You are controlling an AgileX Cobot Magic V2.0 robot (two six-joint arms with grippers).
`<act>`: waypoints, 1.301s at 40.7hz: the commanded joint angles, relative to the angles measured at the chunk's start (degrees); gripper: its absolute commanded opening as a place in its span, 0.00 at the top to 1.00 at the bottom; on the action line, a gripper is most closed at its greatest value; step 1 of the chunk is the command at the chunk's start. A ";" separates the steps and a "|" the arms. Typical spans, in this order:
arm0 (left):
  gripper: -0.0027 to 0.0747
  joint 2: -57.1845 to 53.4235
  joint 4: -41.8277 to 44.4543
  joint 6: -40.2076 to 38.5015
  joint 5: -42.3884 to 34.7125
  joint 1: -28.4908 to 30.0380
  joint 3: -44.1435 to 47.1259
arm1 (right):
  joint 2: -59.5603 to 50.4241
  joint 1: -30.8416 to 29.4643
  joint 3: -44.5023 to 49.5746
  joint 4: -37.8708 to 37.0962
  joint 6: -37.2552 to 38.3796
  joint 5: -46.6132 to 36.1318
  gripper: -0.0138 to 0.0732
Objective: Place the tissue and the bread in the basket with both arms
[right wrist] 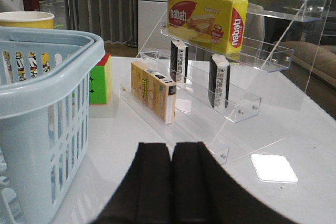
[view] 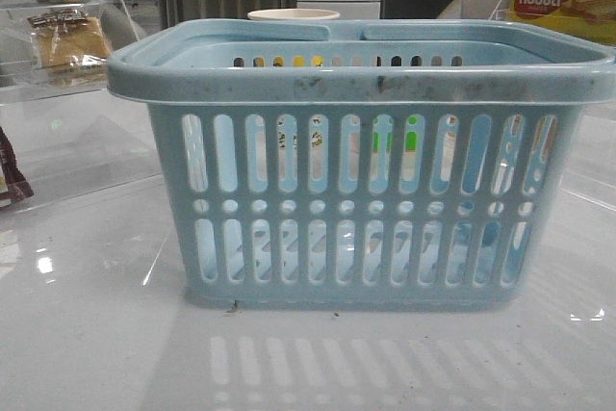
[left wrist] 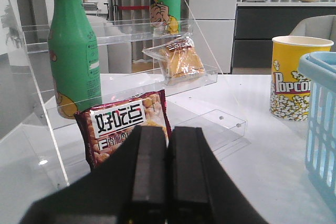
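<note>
Looking down my left wrist camera, I see the left gripper point(left wrist: 167, 174) with its two black fingers pressed flat together, holding nothing. Just beyond the fingertips a dark red snack packet point(left wrist: 123, 127) leans at the foot of a clear acrylic shelf point(left wrist: 210, 77). One tier up on that shelf lies the bread point(left wrist: 181, 61) in its clear wrapper, tilted slightly. A green bottle point(left wrist: 73, 51) stands on the shelf to one side of it, and a second green bottle point(left wrist: 165, 1) stands higher up behind it. Off to the side a yellow popcorn cup point(left wrist: 294, 77) sits on the white table point(left wrist: 252, 166), beside the edge of the basket point(left wrist: 320, 124).

On my right wrist camera the right gripper point(right wrist: 171, 182) is likewise closed tight and empty. The basket's light-blue rim sits close beside it. Ahead, a yellowish carton point(right wrist: 152, 90) stands on the lowest step of another clear rack point(right wrist: 247, 103). On the step above, two black-and-white tissue packs point(right wrist: 219, 81) stand on edge, well apart from each other. The nabati box point(right wrist: 207, 17) rests on the third tier. A coloured cube point(right wrist: 100, 80) sits between basket and rack.

From the front view, the basket fills the middle of the table.
</note>
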 commanded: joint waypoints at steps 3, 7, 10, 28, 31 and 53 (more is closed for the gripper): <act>0.85 -0.97 -0.28 -0.21 -7.40 -0.48 -0.08 | -1.10 -0.26 0.06 0.26 -0.36 -6.28 0.78; 0.85 -0.97 -0.28 -0.21 -8.62 -0.48 -0.91 | -1.10 -0.12 -0.72 0.26 -0.36 -8.32 0.78; 0.85 -0.97 -0.28 -0.21 -8.38 -0.48 -3.13 | -1.10 -0.07 -3.34 0.26 -0.36 -7.27 0.78; 0.85 6.83 0.77 -0.21 0.57 -0.48 -27.46 | 7.02 -0.07 -28.45 0.26 -0.36 6.63 0.78; 0.85 9.63 0.77 -0.21 2.30 -0.48 -31.84 | 9.83 -0.07 -32.48 0.26 -0.36 9.20 0.78; 0.85 27.26 0.77 -0.21 26.37 -0.48 -41.77 | 29.28 -0.07 -41.29 0.26 -0.36 31.22 0.78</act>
